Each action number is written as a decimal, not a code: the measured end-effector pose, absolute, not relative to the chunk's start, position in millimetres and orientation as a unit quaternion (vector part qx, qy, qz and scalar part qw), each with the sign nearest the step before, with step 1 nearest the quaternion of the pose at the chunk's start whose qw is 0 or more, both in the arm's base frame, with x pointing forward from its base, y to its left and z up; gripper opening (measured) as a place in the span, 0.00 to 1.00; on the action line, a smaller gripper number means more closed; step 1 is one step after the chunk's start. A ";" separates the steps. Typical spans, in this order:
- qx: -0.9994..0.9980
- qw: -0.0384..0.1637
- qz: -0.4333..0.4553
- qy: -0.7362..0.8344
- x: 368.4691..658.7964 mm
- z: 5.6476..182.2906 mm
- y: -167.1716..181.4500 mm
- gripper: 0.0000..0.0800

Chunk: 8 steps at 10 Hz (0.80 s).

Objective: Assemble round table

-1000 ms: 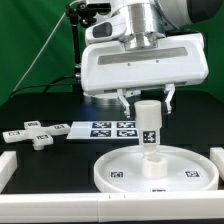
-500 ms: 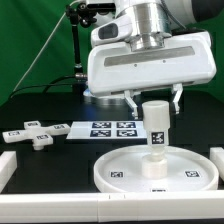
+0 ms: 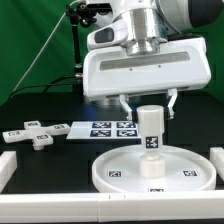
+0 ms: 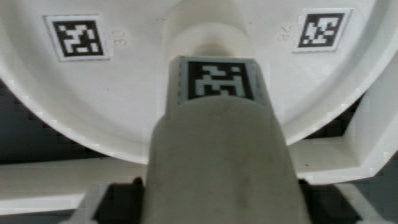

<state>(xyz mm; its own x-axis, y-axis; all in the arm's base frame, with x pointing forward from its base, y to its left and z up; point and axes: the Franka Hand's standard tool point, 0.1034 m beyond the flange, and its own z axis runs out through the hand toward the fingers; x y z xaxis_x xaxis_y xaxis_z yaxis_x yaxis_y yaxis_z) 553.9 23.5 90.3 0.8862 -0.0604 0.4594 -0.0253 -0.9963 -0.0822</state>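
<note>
As before, leg (image 3: 150, 136) upright on disc (image 3: 120, 170).

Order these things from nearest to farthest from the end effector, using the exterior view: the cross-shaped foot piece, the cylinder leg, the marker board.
1. The cylinder leg, gripped in the end effector, upright over the round disc.
2. The marker board, on the table toward the exterior view's left.
3. The cross-shaped foot piece, farther toward that left.

A black worktop (image 3: 40, 105) fills the scene. Behind it hangs a green curtain (image 3: 35, 40), evenly lit. White border rails (image 3: 25, 160) lie along the worktop's near edge.
</note>
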 end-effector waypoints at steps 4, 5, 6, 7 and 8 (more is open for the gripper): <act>-0.965 0.021 -0.263 0.002 561.6 86.4 20.7 0.51; -0.964 0.020 -0.266 -0.002 562.8 86.5 21.0 0.51; -0.965 0.023 -0.261 -0.003 562.2 86.4 21.3 0.51; -0.965 0.023 -0.259 -0.003 561.5 85.2 21.8 0.51; -0.966 0.024 -0.259 -0.003 561.3 85.0 21.9 0.72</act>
